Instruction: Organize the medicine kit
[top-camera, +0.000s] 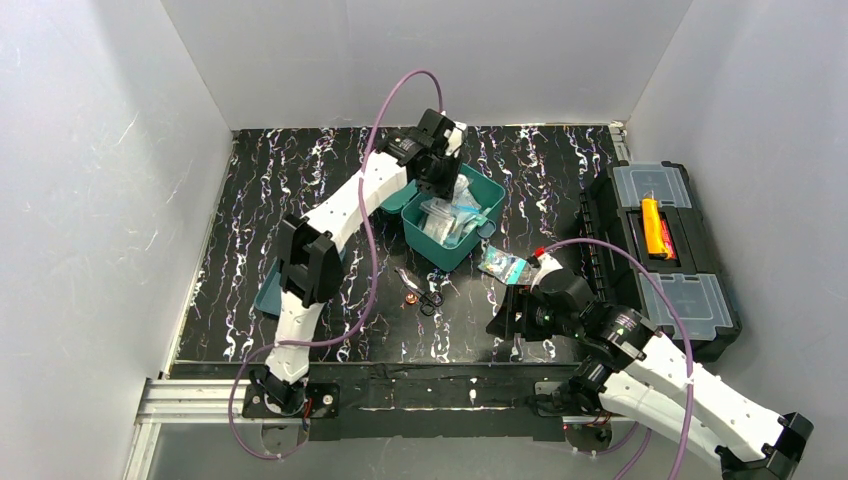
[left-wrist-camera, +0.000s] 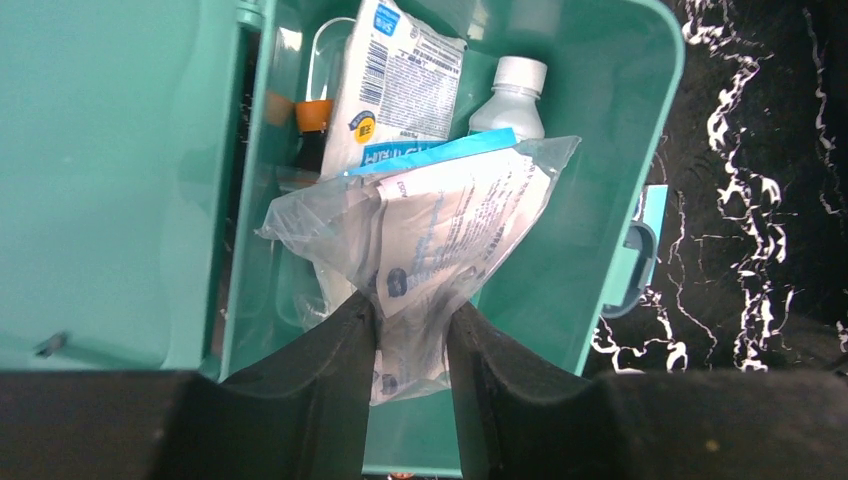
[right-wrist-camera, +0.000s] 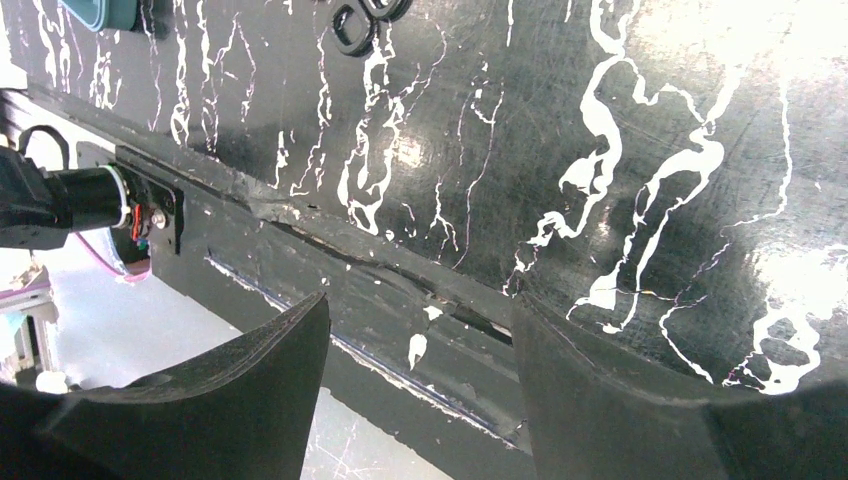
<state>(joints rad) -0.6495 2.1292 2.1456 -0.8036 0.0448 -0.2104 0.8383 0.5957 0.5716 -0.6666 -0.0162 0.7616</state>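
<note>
Hovering over the open medicine kit (top-camera: 490, 195) on the table's (top-camera: 300, 180) far half, the left gripper (left-wrist-camera: 412, 310) is pinching a plastic bag (left-wrist-camera: 450, 215) that needs lowering flat before release, while the right gripper (right-wrist-camera: 420, 320) is hanging open.

The medicine kit (top-camera: 492, 200) stands open mid-table (top-camera: 250, 200), toward the back. The left gripper (top-camera: 441, 178) hangs over the kit's rear-left side. It pinches a plastic bag (left-wrist-camera: 430, 230) that lies inside the kit, over a pouch (left-wrist-camera: 400, 80), with a bottle (left-wrist-camera: 515, 95) to the pouch's right. Just in front of the kit lie scissors (top-camera: 428, 297), and to their right is a small packet (top-camera: 500, 265). In front of the packet, near the table's front edge, sits the right gripper (top-camera: 500, 325), jaws apart. A toolbox (top-camera: 660, 250) stands along the right edge. A tray (top-camera: 268, 298) lies at the left, partly under the left arm.
</note>
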